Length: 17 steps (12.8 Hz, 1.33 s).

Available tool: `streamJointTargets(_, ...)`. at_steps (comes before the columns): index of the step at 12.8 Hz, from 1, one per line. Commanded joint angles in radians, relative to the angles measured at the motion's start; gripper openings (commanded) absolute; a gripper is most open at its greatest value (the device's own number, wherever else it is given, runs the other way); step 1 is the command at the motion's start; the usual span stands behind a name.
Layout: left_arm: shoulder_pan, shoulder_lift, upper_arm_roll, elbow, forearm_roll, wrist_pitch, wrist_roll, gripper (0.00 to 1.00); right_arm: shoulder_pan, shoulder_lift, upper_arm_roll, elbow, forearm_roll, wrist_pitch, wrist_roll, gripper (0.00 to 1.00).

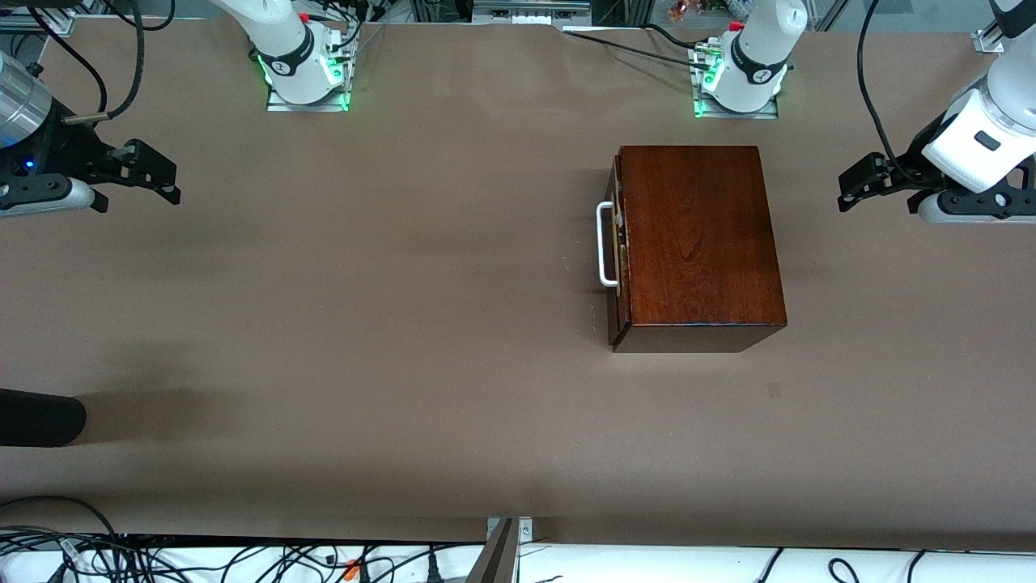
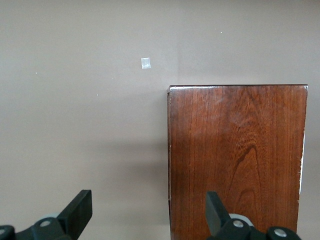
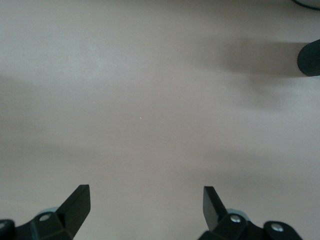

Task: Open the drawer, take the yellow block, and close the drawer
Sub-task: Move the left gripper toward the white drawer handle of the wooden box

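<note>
The dark reddish-brown wooden box (image 1: 700, 239) stands on the table toward the left arm's end. Its drawer front (image 1: 620, 243) with the white U-shaped handle (image 1: 604, 244) faces the right arm's end and looks pushed in. The yellow block is hidden. My left gripper (image 1: 859, 182) hovers open and empty beside the box, at the box's end away from the handle. The left wrist view shows its fingers spread (image 2: 148, 202), with the box top (image 2: 235, 150) under one finger. My right gripper (image 1: 158, 172) hovers open and empty over bare table at the right arm's end; its wrist view (image 3: 146, 196) shows table and the end of a black cylindrical object.
A black cylindrical object (image 1: 40, 417) juts in at the right arm's end of the table, nearer the front camera, and shows in the right wrist view (image 3: 310, 59). A small pale square mark (image 1: 774, 389) lies on the table near the box. Cables (image 1: 243, 559) run along the front edge.
</note>
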Motion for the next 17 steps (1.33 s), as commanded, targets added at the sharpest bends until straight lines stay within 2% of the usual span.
streamJointTargets(1, -0.005, 0.015, 0.002, 0.035, 0.008, -0.025, 0.002, 1.00, -0.007, 0.006, 0.003, 0.019, 0.013, -0.004, 0.004, 1.00)
streamJointTargets(17, -0.007, 0.017, -0.003, 0.038, 0.006, -0.048, -0.003, 1.00, -0.009, 0.006, 0.003, 0.019, 0.013, -0.006, 0.004, 1.00)
